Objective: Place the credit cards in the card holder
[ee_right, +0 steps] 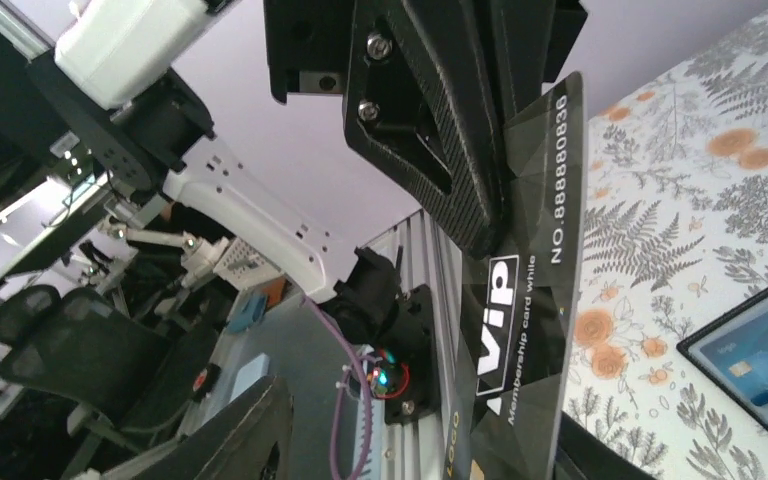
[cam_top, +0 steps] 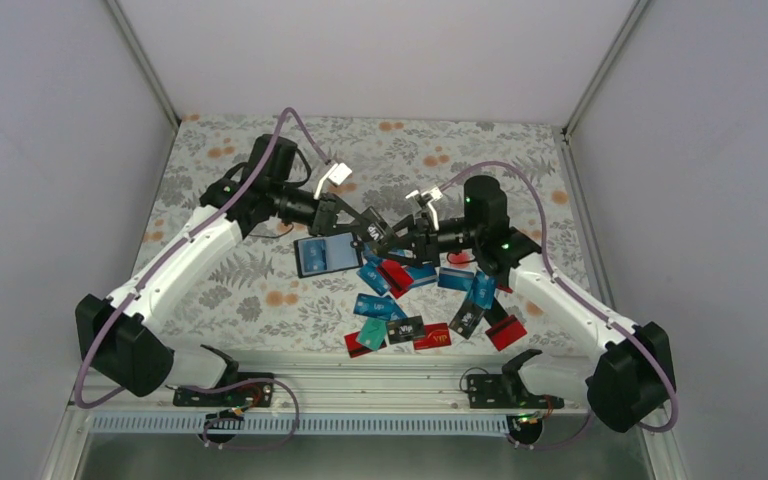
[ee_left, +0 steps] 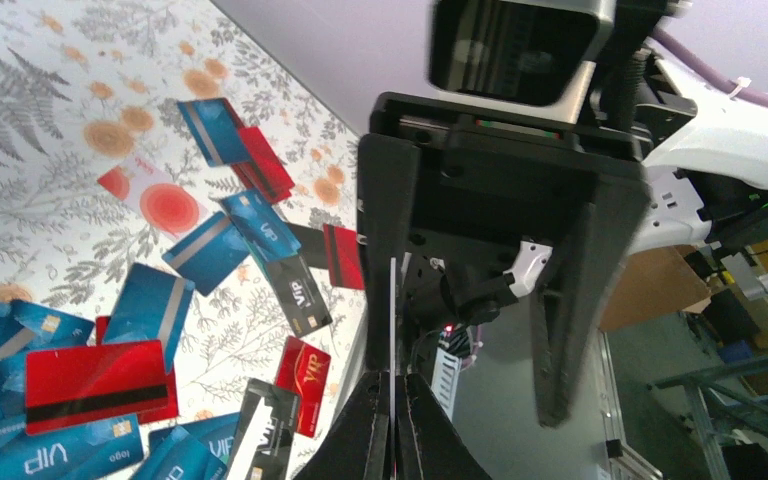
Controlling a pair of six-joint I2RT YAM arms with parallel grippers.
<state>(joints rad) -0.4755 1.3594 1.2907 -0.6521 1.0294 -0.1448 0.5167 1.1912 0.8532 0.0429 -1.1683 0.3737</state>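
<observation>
pinching a black card, left pincer holds it inside the spread right pincer.

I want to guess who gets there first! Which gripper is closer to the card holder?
Left. The left gripper sits just right of the card holder; the right gripper is farther right, beyond the left one.

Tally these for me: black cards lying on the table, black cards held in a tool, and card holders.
Black cards lying on the table: 3
Black card held in the left tool: 1
Card holder: 1
Total: 5
</observation>
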